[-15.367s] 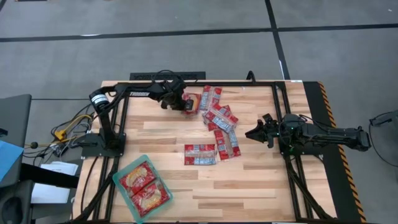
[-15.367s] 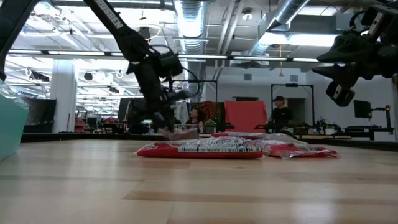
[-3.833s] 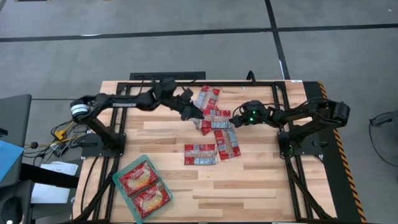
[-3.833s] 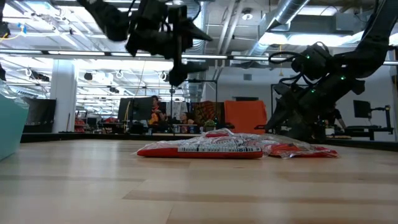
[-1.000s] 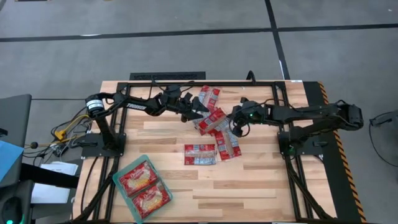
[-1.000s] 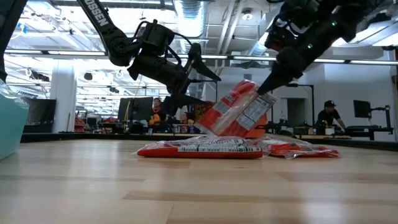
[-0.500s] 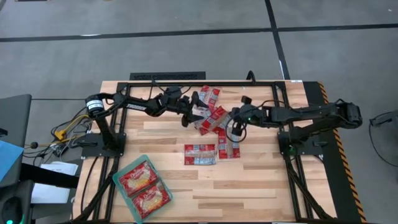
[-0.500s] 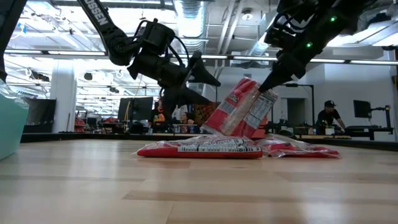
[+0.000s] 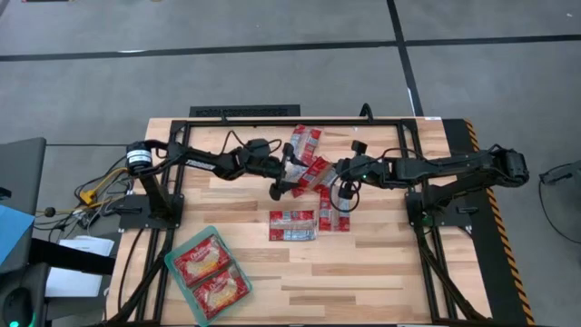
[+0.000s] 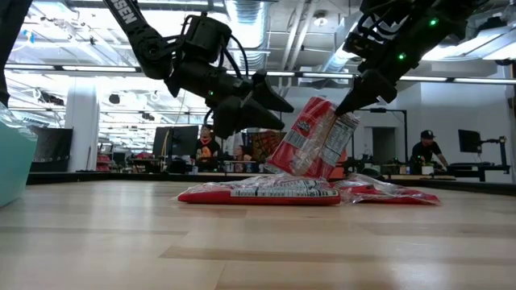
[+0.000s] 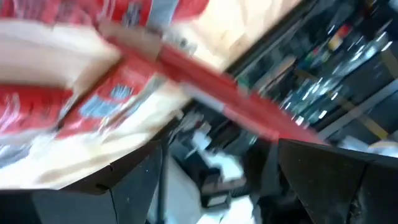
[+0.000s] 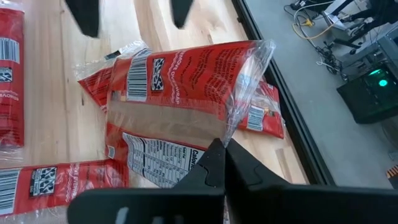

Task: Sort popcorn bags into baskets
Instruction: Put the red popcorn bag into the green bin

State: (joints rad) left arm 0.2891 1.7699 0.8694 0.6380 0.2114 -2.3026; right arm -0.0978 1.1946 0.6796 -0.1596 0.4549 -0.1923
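My right gripper (image 12: 221, 155) is shut on a narrow red popcorn bag (image 12: 180, 81) and holds it tilted above the pile at the table's middle (image 9: 310, 175). My left gripper (image 9: 281, 177) stands open just left of this bag. Its fingers (image 12: 87, 15) are beyond the bag's far end and I see no touch. More red bags lie flat on the wood: one toward the far edge (image 9: 307, 141), two nearer (image 9: 292, 224) (image 9: 333, 211). The teal basket (image 9: 186, 245) sits at the near left with two squarish packets inside. My right gripper pinches the bag's clear sealed edge (image 12: 241, 118) at one upper corner between its two shut fingers. It comes slanting down from the table's right side. The bag (image 10: 314, 141) hangs steeply tilted below the fingers. Its lower end is down at the pile; whether it rests there I cannot tell.
The black frame rails (image 9: 408, 163) run along the table's far, left and right sides. Bare wood lies between the pile and the basket and across the near right. People stand in the room beyond the table (image 10: 425, 153).
My left gripper has moved closer to the held bag and turned, and is now open. My right gripper has moved toward the table's left and far side and shut on the bag, which was lying in the pile.
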